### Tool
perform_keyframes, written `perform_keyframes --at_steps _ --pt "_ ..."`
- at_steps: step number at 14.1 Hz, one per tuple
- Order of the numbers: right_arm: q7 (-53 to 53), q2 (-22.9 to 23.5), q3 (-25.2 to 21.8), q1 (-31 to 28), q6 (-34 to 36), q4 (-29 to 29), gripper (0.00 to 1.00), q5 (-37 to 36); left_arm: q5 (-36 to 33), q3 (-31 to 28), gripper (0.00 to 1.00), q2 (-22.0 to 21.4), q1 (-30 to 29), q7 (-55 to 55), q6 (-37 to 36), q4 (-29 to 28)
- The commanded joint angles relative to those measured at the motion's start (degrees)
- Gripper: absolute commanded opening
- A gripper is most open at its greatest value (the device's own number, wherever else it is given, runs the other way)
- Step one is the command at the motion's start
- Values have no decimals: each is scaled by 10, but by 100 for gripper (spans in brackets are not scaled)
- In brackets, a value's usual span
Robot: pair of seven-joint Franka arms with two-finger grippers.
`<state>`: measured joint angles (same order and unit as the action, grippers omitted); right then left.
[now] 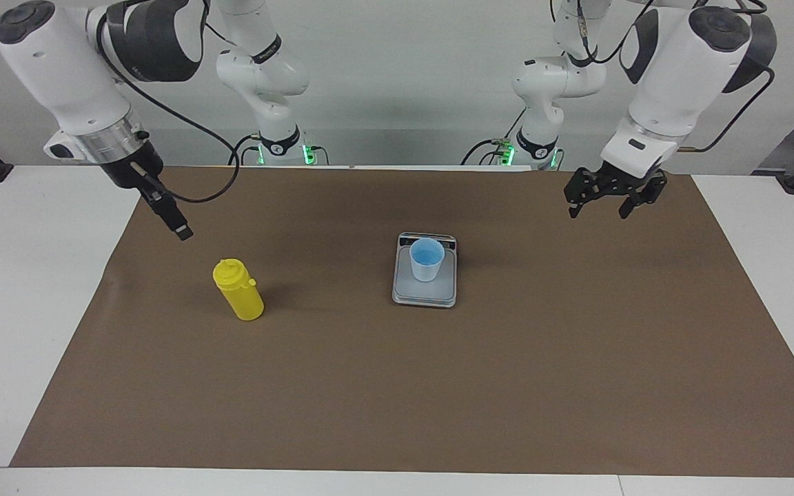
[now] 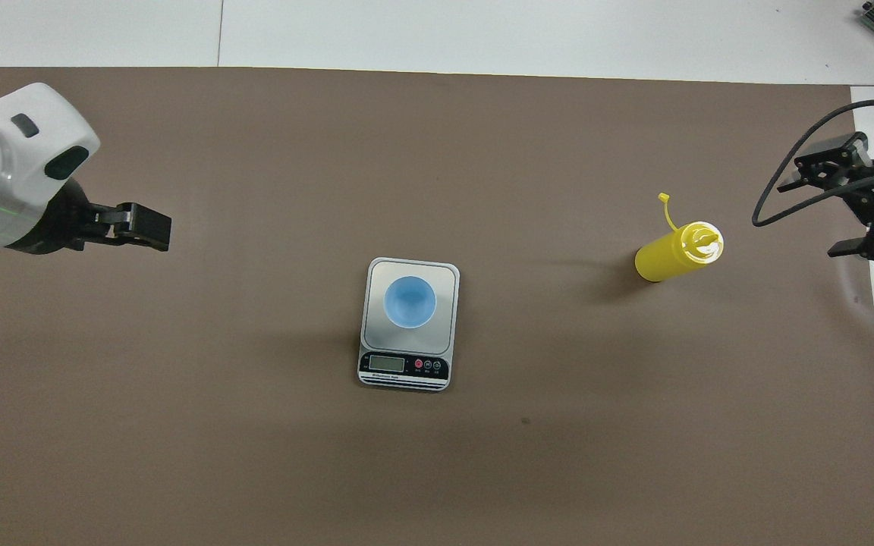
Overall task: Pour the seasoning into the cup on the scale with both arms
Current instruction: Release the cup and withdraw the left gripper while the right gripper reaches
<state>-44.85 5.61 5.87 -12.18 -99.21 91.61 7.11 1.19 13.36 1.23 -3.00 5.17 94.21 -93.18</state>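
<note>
- Facing view: the cup [image 1: 427, 259] stands upright on the scale [image 1: 424, 293] mid-bench, on the brown mat [image 1: 397, 386]; nothing grips it.
- The seasoning [image 1: 238, 289] stands upright on the mat toward the right arm's end, well apart from the scale, untouched, its tethered cap hanging off the nozzle.
- The right gripper [image 1: 163, 200] hangs over the mat near the seasoning, jaws apart, empty.
- The left gripper [image 1: 607, 193] hangs over the mat toward the left arm's end, jaws apart, empty.
- Judged progress: cup placement looks done; grasping the bottle, carrying it over and pouring all remain.
</note>
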Motion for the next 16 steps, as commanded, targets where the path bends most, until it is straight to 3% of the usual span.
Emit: perform_keyframes --at_steps 1,4,12,16 --pt "-25 37 5 -36 3 -13 100 19 -11 4 100 -9 -35 -69 -37 10" --pt "-30 80 4 -64 13 -19 100 63 -51 6 100 -2 -47 -111 -81 57" --pt "-44 203 4 -75 10 -8 100 146 -11 6 100 2 -61 -38 -83 59" --pt "-63 212 4 -75 6 30 100 201 -15 8 100 1 -65 -46 -86 68"
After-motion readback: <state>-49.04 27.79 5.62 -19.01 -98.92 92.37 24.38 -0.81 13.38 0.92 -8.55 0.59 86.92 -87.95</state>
